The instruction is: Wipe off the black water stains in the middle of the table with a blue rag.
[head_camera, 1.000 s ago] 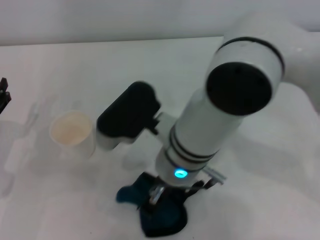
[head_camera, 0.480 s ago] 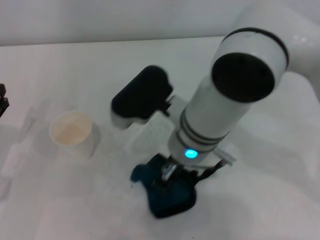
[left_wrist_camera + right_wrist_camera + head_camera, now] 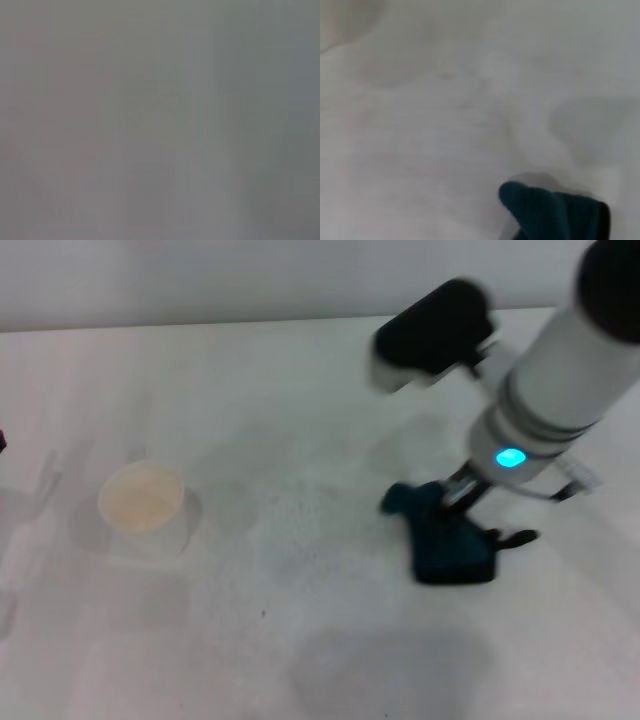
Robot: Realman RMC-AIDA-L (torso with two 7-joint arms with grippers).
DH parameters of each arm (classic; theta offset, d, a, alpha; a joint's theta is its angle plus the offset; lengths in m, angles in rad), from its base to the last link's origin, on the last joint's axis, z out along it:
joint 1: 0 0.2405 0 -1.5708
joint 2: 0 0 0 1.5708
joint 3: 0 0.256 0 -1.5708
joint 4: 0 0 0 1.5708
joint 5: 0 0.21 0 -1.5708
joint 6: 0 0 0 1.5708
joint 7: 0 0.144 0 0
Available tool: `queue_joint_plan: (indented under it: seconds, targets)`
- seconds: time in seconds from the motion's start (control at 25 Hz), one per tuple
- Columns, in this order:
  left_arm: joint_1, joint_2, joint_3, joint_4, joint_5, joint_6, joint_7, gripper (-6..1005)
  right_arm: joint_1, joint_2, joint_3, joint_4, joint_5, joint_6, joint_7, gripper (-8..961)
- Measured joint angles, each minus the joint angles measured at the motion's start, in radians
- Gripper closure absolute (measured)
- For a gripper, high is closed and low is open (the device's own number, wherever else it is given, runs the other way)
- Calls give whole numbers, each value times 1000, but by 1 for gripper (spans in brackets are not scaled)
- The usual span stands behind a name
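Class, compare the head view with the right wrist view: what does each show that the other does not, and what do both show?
Only the head view shows the right gripper on its arm, down at the blue rag, the white paper cup to the left, and a tiny dark speck on the table. The right wrist view adds nothing of its own. Both show the blue rag and the white table.

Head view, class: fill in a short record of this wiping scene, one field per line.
table: white, flat
blue rag: on the table, right of centre
right claw: on the rag's far edge; grip unclear
black water stains: only a tiny dark speck shows, near front
paper cup: upright, left side, apart from rag
left claw: not in view
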Motion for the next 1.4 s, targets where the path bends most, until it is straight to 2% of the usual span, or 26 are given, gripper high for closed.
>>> queue_joint_plan:
  seconds: [0.16,0.4,0.76,0.88,1.04,1.24,1.28,1.32,1.4]
  targets:
    - [1,0,0,0,-5,-3,0,120,-45,-3,160,-15,-90,58,-63,868]
    - [-8,0,0,0,-7,-6,0,121,-78,-6,338,24,-122,66,-179,868]
    - [-17,-2,0,0,-8,-9,0,121,-58,-6,373,161,-120,-22,-234,867]
    - [-17,-2,0,0,-8,-9,0,121,-65,-3,400,161,-111,-46,-257,775]
    - [-18,-2,0,0,-8,-10,0,121,-85,-3,494,129,-53,-65,-318,685]
    - [-19,0,0,0,-8,-10,-4,121,-114,-5,682,95,21,-150,-427,573]
    - [-19,0,0,0,-8,-10,-4,121,-121,-7,767,101,68,-187,-489,551]
    - [-20,0,0,0,-8,-10,-4,121,-121,-7,767,101,68,-187,-489,552]
    - [-25,0,0,0,-8,-15,-4,121,-131,-9,861,111,122,-222,-576,555]
